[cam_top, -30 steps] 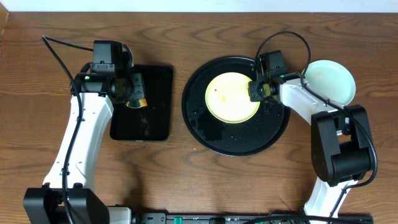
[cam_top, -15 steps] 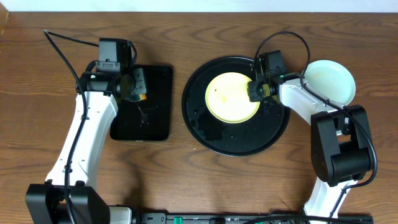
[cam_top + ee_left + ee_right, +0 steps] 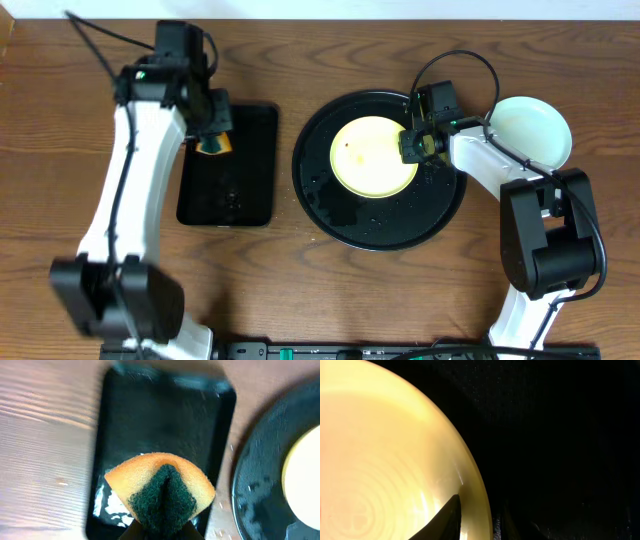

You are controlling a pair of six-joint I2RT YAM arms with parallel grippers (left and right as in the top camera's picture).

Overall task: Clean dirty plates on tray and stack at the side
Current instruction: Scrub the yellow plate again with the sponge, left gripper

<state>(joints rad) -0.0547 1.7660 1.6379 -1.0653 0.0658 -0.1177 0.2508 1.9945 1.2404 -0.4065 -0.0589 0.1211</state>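
You have: left gripper (image 3: 162, 532) clamped on a folded sponge (image 3: 160, 487), rectangular tray (image 3: 235, 195) below it; right gripper (image 3: 480, 520) part open at the rim of the yellow plate (image 3: 370, 155), round tray (image 3: 340, 215) beneath it, mint plate (image 3: 530, 130) just to its right.

furniture: just one wooden table (image 3: 300, 290), dark brown, grain running sideways
back edge: thin white strip (image 3: 400, 8) along the top, can't tell if it's a wall
light: soft pale glare on the wood, left wrist view
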